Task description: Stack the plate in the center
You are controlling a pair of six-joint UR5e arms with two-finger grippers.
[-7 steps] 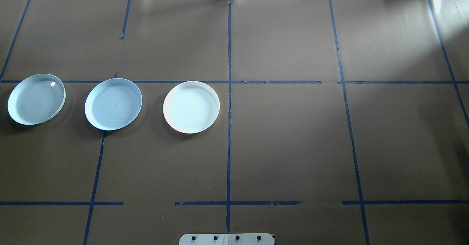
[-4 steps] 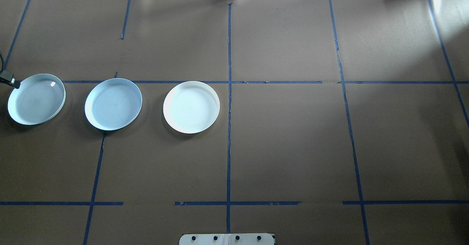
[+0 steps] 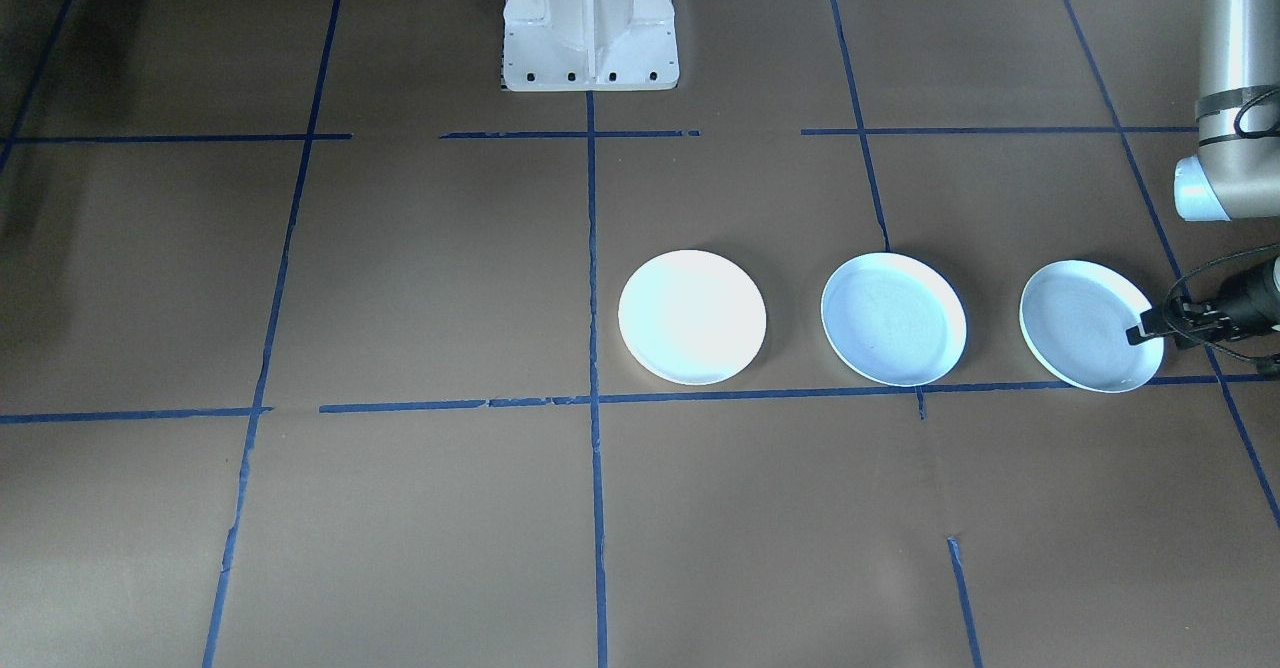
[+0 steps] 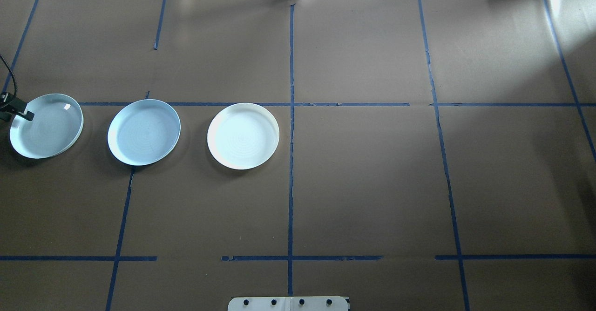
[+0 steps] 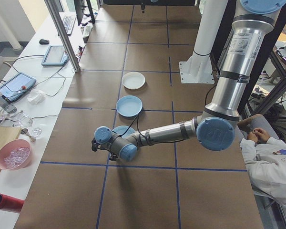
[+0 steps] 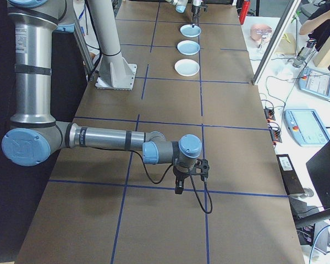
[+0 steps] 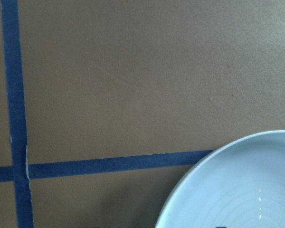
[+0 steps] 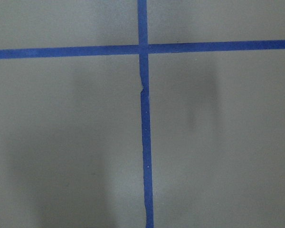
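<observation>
The left claw (image 3: 1140,332) is seen at the outer rim of the outermost pale blue round shallow plate (image 3: 1085,323), its dark tip lying over the rim edge in both the front-facing and the overhead views; whether the fingers are spread or pressed together cannot be told, since only a small dark tip shows. It is judged to be placed there so that the raised rim can be pinched, the plate being too flat to be taken from above. The right claw (image 6: 190,177) hangs above bare brown paper near a crossing of blue tape lines, well apart from the plates, and its state cannot be told either. Three plates rest in a row on the brown paper-covered desk (image 4: 372,185), apart from one another: the outermost, a second pale blue round plate (image 4: 144,131), and a white round plate (image 4: 243,135) just beside the central tape line. Each has a low upright rim and faint concentric rings; none is stacked yet.
</observation>
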